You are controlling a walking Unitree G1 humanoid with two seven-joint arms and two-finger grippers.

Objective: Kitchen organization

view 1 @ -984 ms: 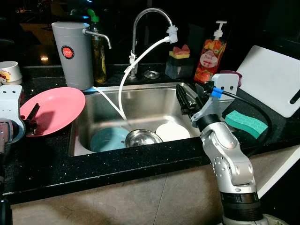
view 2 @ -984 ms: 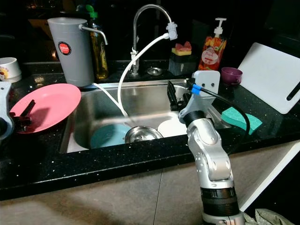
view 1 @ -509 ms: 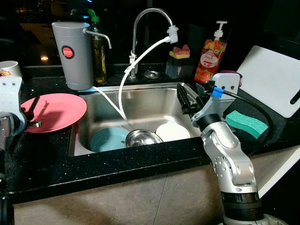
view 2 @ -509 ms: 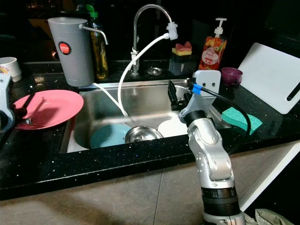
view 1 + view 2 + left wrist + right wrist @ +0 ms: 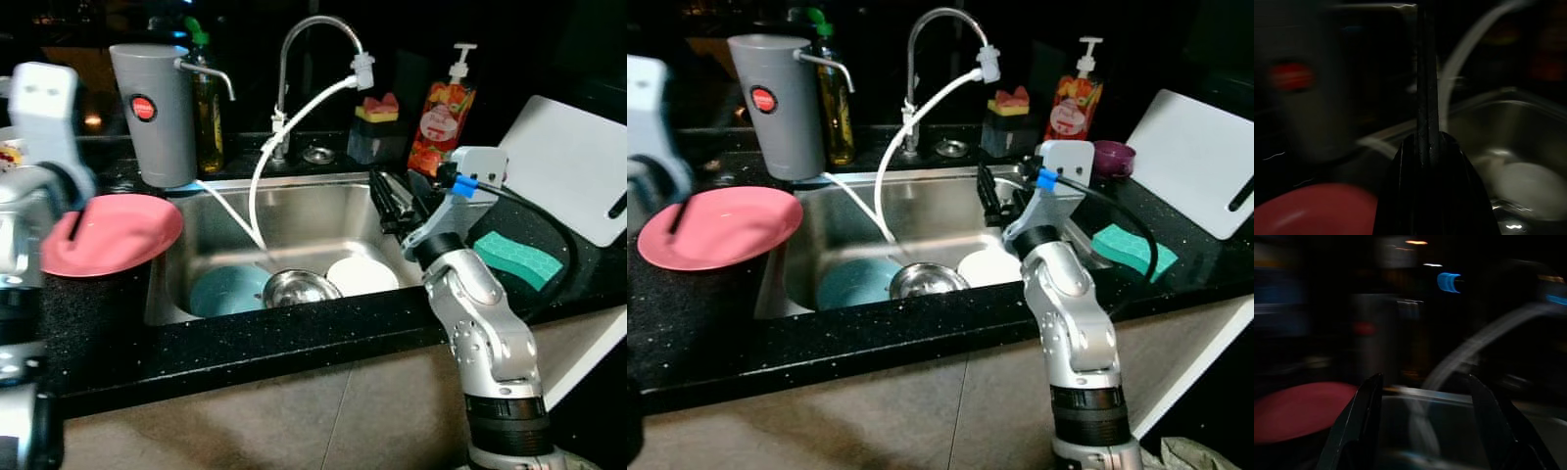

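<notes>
Left arm: raised from the near left counter edge, now blurred at the pink plate's (image 5: 713, 227) left rim.
Left gripper (image 5: 1426, 122): fingers pressed together, off the plate.
Pink plate: no longer tilted up; laid flat on the counter left of the sink (image 5: 921, 211).

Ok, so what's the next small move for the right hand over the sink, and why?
Probably lower the right hand toward the white plate in the sink. Its fingers are open and it hangs over the sink's right end, where that plate lies, while the steel bowl and blue plate lie further left.
</notes>
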